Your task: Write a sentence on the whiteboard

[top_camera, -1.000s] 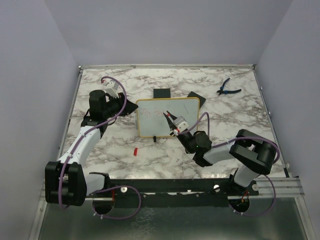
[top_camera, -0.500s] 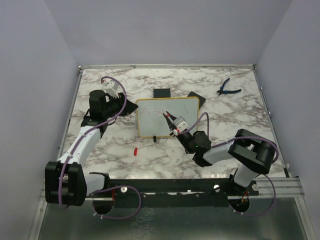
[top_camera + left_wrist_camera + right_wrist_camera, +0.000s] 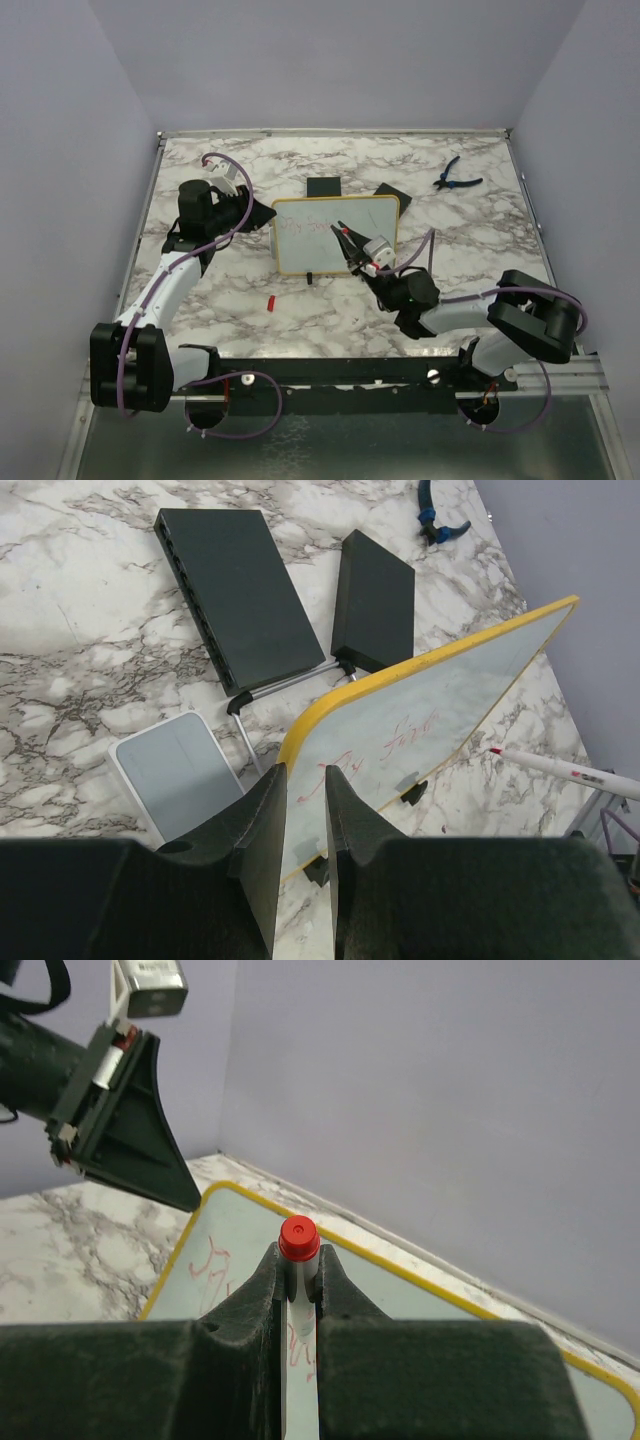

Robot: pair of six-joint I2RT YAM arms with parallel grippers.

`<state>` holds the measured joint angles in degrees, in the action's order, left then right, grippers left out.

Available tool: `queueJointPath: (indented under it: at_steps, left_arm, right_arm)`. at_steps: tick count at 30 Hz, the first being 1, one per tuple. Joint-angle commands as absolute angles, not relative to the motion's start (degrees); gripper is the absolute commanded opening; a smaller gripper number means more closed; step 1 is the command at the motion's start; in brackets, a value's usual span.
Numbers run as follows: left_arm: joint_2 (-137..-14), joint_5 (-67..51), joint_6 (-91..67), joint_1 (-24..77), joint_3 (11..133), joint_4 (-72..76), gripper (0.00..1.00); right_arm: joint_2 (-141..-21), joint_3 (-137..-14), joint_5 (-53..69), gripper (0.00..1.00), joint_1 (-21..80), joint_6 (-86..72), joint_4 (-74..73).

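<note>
Carrying marker [image 3: 299, 1240] rightward: right tool [image 3: 344, 232]

Marble table [image 3: 480, 235]: whiteboard [image 3: 305, 252], pliers [image 3: 457, 178] (far corner)

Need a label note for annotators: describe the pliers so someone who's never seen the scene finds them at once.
On the marble table, look to the far right part, past the yellow-framed whiteboard standing mid-table. The pliers lie there flat and alone on the marble. Their blue handles set them apart from the flat black blocks behind the board.
</note>
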<state>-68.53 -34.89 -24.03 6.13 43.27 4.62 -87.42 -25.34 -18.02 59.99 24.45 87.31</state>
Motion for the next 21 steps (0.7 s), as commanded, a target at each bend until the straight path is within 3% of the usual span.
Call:
queueJointPath:
  at_steps: [1, 21]
  left_arm:
    - [-67.1, -34.8, -23.1, 6.4, 43.2, 5.2, 0.23]
    - [-67.0, -34.8, -23.1, 6.4, 43.1, 5.2, 0.23]
  right_arm:
    - [-84.1, -24.0, -17.5, 0.01, 60.7, 23.0, 93.9]
    - [-91.0, -26.4, -23.9, 0.01, 60.3, 29.0, 99.4]
